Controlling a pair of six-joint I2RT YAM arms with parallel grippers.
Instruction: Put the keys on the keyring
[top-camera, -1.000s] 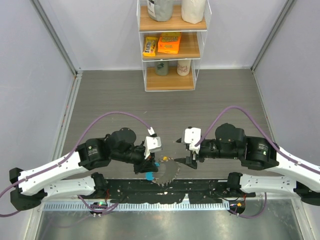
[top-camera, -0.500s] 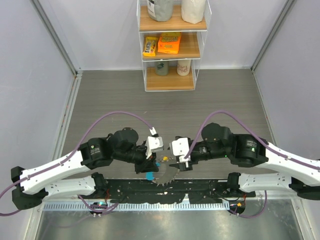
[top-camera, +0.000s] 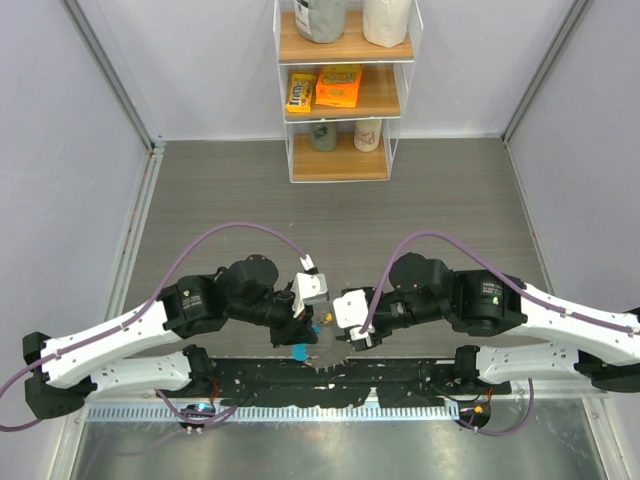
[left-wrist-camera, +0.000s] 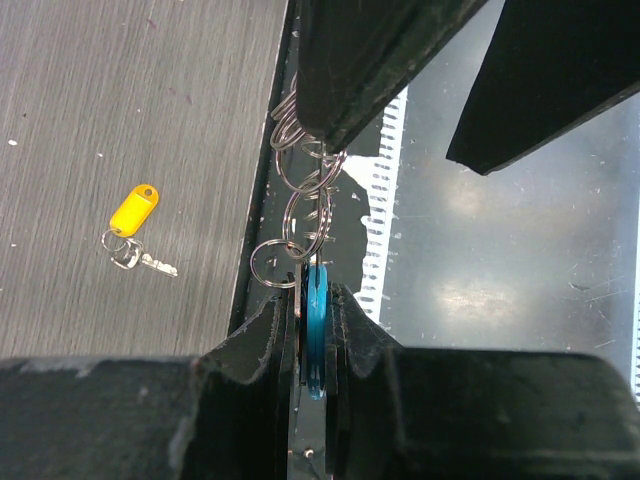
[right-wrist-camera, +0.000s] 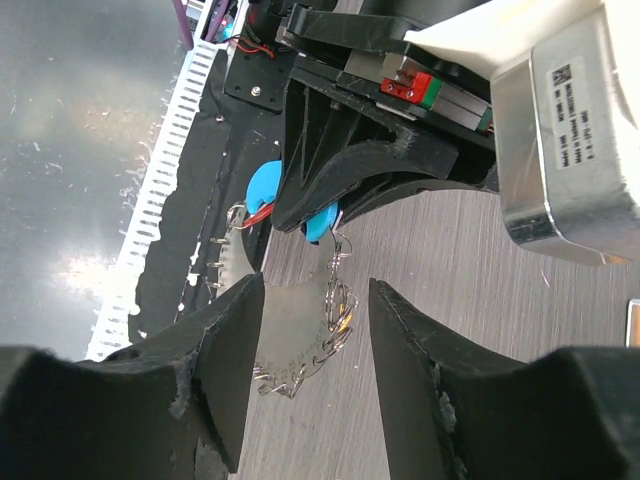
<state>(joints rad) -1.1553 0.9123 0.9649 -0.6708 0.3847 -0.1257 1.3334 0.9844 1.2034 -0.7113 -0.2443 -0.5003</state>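
Left gripper clamped tight on keyring by its blue tag, at near table edge. Right gripper part open, jaws flanking ring, gripping nothing. Yellow-tagged key lies on table, just far of ring.

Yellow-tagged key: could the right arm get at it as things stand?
Probably yes: the yellow-tagged key lies bare on the table, nothing over it. But the right fingers seem to straddle the keyring, so they must back off first.
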